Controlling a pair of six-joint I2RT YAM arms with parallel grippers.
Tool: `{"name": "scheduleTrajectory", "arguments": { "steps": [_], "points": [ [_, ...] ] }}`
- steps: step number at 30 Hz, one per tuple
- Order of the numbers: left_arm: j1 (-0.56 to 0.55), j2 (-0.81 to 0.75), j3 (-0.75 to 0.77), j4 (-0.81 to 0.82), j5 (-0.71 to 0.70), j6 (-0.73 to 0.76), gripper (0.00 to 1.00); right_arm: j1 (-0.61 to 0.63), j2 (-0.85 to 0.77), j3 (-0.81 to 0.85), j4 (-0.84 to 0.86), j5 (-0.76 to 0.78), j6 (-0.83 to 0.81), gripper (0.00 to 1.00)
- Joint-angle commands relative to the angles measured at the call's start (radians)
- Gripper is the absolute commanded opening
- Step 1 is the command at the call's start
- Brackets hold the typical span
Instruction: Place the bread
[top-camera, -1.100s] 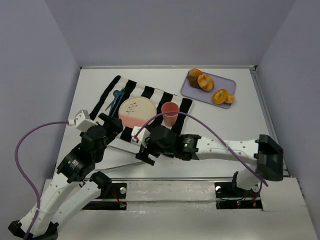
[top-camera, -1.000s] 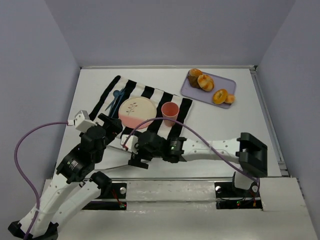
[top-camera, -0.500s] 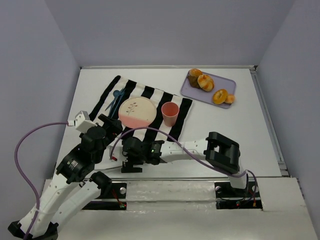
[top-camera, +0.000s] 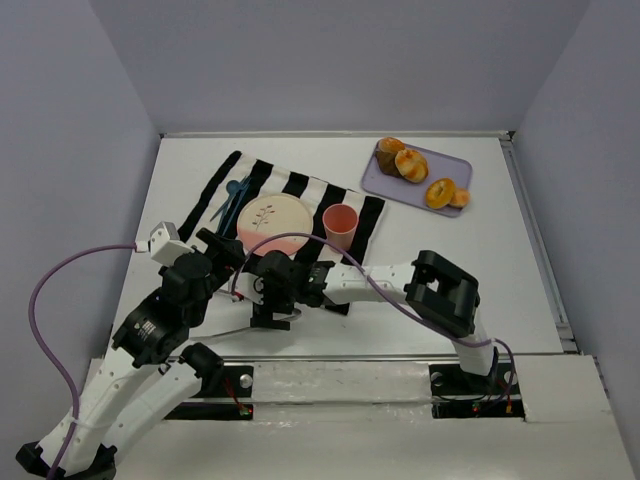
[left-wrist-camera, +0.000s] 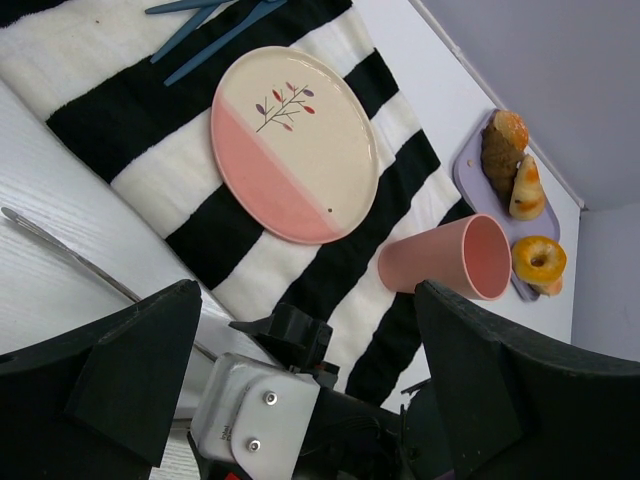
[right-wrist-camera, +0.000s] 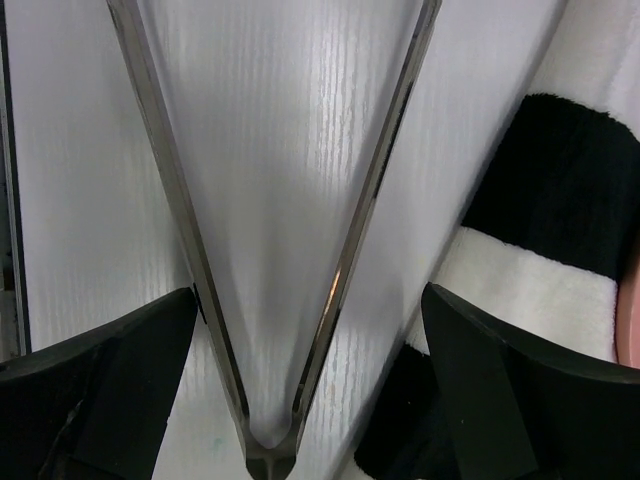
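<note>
Several pieces of bread (top-camera: 410, 165) lie on a lilac tray (top-camera: 380, 182) at the back right; the left wrist view shows them too, bread (left-wrist-camera: 505, 150) past a pink cup (left-wrist-camera: 455, 260). My right gripper (top-camera: 268, 316) reaches left along the table's front and hangs open over metal tongs (right-wrist-camera: 350, 240). Their hinge (right-wrist-camera: 268, 455) lies between its dark fingers (right-wrist-camera: 95, 380). My left gripper (top-camera: 215, 248) stands open and empty beside the cloth. In its own view, the left gripper (left-wrist-camera: 310, 400) looks over the right wrist at a pink and cream plate (left-wrist-camera: 293, 143).
A black and white striped cloth (top-camera: 300, 188) carries the plate (top-camera: 268, 224), the cup (top-camera: 340, 226) and blue cutlery (top-camera: 231, 195). The tongs (top-camera: 228, 331) lie on bare table near the front edge. Grey walls close in the table on three sides.
My right arm has swung left along the table's front, then drawn slightly back, and its open gripper now sits over the tongs. The left arm has not moved.
</note>
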Motion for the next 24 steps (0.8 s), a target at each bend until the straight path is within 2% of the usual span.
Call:
{"name": "scheduleTrajectory", "arguments": {
  "steps": [1, 16, 19, 21, 22, 24],
  "points": [
    [0.003, 0.006, 0.032, 0.013, -0.031, -0.003, 0.99, 0.008, 0.030, 0.015, 0.042, -0.085, -0.034, 1.00],
    [0.003, 0.008, 0.033, 0.013, -0.038, -0.005, 0.99, 0.008, 0.150, 0.124, 0.082, -0.068, 0.016, 1.00],
    [0.003, 0.002, 0.033, 0.012, -0.040, -0.006, 0.99, 0.008, 0.168, 0.132, 0.091, -0.067, 0.028, 0.92],
    [0.003, -0.001, 0.032, 0.009, -0.041, -0.008, 0.99, 0.008, 0.173, 0.129, 0.104, -0.064, 0.043, 0.81],
    [0.003, -0.003, 0.032, 0.010, -0.041, -0.008, 0.99, 0.008, 0.171, 0.118, 0.111, -0.061, 0.051, 0.72],
    [0.003, -0.006, 0.032, 0.007, -0.043, -0.008, 0.99, 0.008, 0.164, 0.101, 0.125, -0.047, 0.066, 0.63]
  ]
}}
